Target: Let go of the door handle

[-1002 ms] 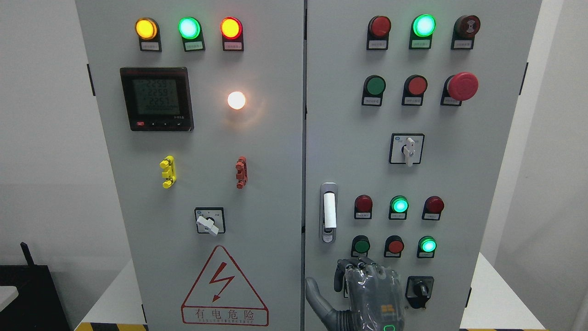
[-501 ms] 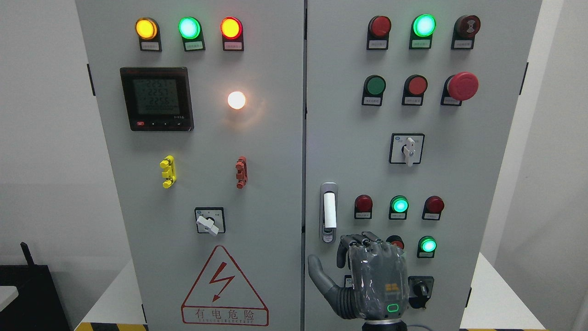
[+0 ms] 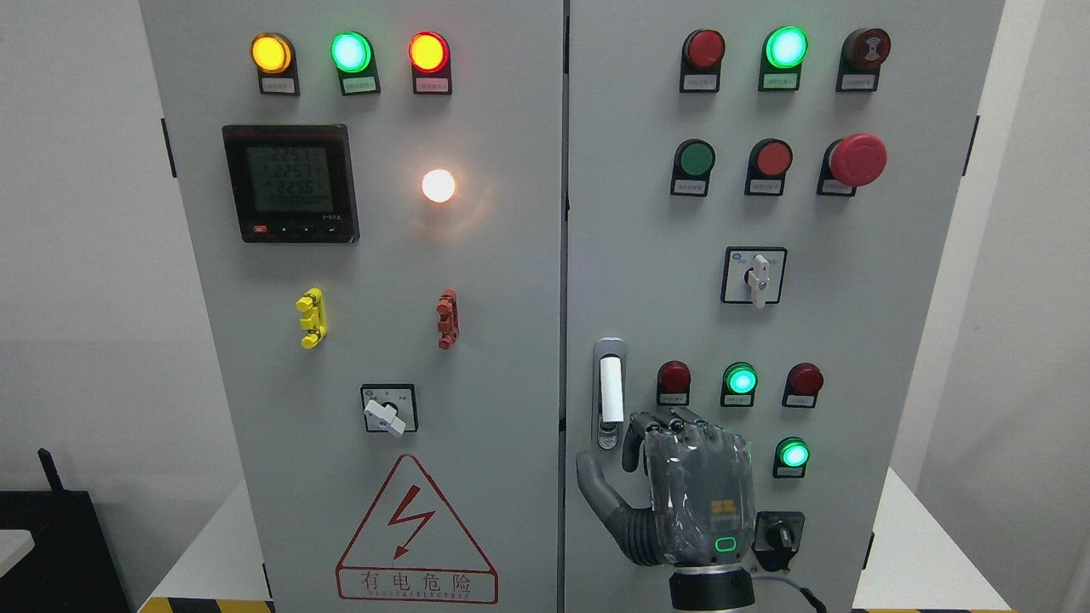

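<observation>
The door handle (image 3: pixel 610 392) is a white lever in a grey metal recess with a keyhole at its foot, near the left edge of the right cabinet door (image 3: pixel 647 255). My right hand (image 3: pixel 609 464) rises from the bottom edge just below and to the right of the handle. Its thumb (image 3: pixel 592 477) sticks out to the left and its fingers (image 3: pixel 632 443) are bent forward toward the panel. It holds nothing, and the index fingertip lies close beside the keyhole end. The left arm is out of view.
Lit and unlit pushbuttons (image 3: pixel 741 379) and a black rotary switch (image 3: pixel 779 535) crowd the panel right of the hand, which hides two buttons. A red mushroom stop button (image 3: pixel 857 159) juts out higher up. The left door (image 3: pixel 383 298) carries a meter and a warning triangle.
My right hand has moved upward along the right door, from below the lower buttons to just beneath the handle. Its pose is unchanged and the handle has not moved.
</observation>
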Available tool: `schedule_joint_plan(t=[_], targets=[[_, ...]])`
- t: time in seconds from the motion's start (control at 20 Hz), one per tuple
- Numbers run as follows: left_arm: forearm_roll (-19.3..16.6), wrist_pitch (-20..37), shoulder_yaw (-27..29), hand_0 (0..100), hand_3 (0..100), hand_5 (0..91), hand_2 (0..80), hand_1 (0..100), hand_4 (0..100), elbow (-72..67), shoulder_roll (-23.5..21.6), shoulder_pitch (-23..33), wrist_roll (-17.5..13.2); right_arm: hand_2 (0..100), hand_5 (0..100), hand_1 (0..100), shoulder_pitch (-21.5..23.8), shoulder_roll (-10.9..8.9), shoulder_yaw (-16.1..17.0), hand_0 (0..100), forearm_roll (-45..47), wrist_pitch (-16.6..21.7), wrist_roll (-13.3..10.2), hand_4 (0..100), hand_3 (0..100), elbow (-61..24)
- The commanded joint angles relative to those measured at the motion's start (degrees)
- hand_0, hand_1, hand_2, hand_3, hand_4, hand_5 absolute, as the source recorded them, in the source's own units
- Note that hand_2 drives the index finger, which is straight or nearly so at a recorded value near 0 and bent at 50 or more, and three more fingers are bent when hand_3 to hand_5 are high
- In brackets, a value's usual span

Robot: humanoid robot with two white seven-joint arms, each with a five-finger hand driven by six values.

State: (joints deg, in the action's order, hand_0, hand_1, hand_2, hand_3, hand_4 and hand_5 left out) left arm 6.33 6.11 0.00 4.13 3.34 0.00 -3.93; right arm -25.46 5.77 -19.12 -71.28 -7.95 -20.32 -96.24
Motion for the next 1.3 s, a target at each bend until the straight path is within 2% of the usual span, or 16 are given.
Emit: schedule_joint_plan(t=[0.0, 1.25], targets=[[0.0, 0.04, -0.7, 12, 0, 0.0, 0.0, 39, 0, 0.0, 0.0, -0.09, -0.02, 81, 97, 62, -1.87, 0.2, 1.01, 23, 0.17, 0.13, 0.19, 88, 98, 1.85], [0.0, 0.04, -0.7, 12, 0, 0.0, 0.0, 39, 0, 0.0, 0.0, -0.09, -0.02, 81, 97, 58, -3.98, 0.2, 1.1, 25, 0.44, 0.04, 0.89, 88, 98, 3.16]])
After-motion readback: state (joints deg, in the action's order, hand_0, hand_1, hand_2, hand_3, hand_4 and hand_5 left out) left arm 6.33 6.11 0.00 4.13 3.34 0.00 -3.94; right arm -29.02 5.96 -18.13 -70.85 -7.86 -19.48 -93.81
